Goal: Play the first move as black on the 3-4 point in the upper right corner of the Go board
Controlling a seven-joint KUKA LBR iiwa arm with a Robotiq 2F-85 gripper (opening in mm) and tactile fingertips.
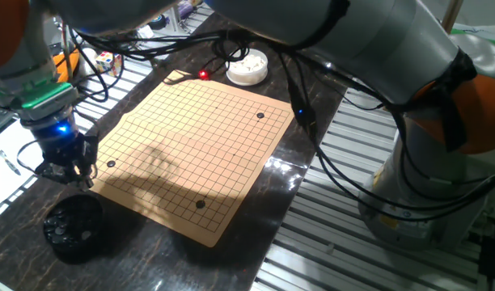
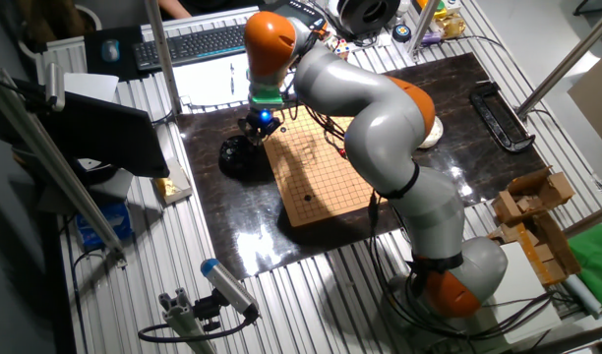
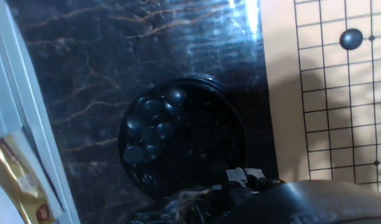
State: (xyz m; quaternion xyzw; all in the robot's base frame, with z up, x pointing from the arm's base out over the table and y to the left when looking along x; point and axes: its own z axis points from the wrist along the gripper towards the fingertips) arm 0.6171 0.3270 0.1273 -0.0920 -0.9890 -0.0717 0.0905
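Dark marble tabletop [image 1: 255,234] carries the Go board [image 1: 191,145], three black stones on it. My gripper [image 1: 65,171] hangs above the black bowl [image 3: 181,134] of stones beside the board; my fingers are shut

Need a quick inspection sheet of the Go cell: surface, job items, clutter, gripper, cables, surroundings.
Surface: dark marble-look tabletop carrying the wooden Go board.
Job's things: three black stones on the board, one at; black bowl of black stones beside the board; white bowl past the far edge.
Clutter: yellow packet at the table edge.
Gripper: gripper hovering just beside the black bowl, off the board; jaw shut.
Cables: black cables draped across the table by the board.
Surroundings: keyboard, open cardboard boxes.
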